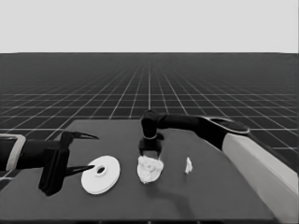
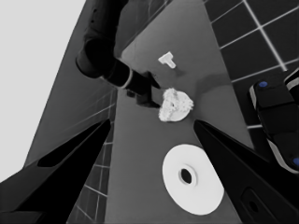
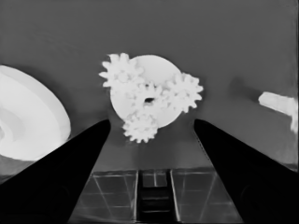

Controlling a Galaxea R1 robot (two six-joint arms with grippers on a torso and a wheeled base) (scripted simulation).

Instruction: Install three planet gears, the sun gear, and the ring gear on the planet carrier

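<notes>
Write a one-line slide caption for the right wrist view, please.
Open right pincer above the smaller round part carrying four meshed gears, larger round part beside it.

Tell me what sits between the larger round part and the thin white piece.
In the head view, the smaller round part with gears on it lies between the larger round part and the thin white piece, under the right tool.
</notes>
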